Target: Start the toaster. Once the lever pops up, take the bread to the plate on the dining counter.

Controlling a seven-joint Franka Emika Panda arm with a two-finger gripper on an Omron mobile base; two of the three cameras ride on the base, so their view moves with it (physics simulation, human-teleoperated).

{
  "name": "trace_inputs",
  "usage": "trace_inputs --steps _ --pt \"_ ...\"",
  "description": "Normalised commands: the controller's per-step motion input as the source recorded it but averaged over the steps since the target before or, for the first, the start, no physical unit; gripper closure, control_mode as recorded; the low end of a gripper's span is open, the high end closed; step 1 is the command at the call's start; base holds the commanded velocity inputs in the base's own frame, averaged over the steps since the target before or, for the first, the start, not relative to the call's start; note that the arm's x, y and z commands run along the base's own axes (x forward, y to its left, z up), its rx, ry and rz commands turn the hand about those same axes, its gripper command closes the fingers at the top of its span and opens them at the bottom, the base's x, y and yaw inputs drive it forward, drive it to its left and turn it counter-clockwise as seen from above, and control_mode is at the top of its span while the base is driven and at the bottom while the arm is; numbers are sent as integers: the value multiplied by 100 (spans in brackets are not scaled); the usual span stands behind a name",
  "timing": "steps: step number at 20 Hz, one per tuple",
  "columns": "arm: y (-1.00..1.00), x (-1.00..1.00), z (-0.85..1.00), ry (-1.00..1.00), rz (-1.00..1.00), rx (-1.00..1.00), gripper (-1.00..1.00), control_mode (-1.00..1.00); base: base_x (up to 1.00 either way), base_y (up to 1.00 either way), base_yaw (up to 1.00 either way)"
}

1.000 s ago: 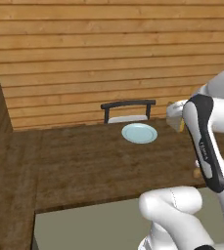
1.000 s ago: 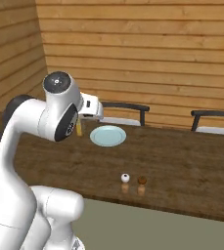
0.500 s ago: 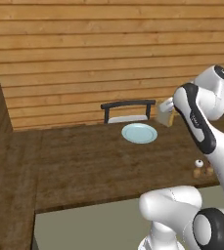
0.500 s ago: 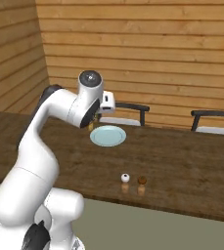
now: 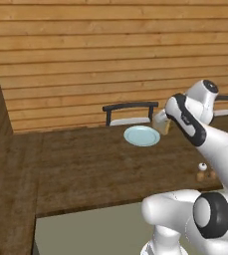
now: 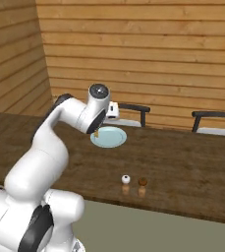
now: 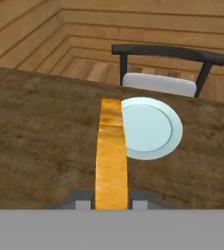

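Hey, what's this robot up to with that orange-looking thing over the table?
That thing is a slice of bread, pinched edge-on in the robot's gripper. The arm is holding it above the dark wooden dining counter, close beside a pale blue plate that has nothing on it. A dark chair stands behind the plate. The bread hasn't been set down yet.

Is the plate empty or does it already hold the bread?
Empty. In the hand view the plate shows a bare pale surface, while the bread is gripped edge-on in the hand, beside the plate.
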Motion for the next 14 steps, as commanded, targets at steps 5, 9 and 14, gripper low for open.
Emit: trace_inputs --steps 5,9,14 --pt "0 45 -57 0 0 0 100 -100 0 0 0" --pt "0 42 -41 0 0 0 100 -100 0 0 0" --pt "0 42 -21 0 0 0 100 -100 0 0 0"
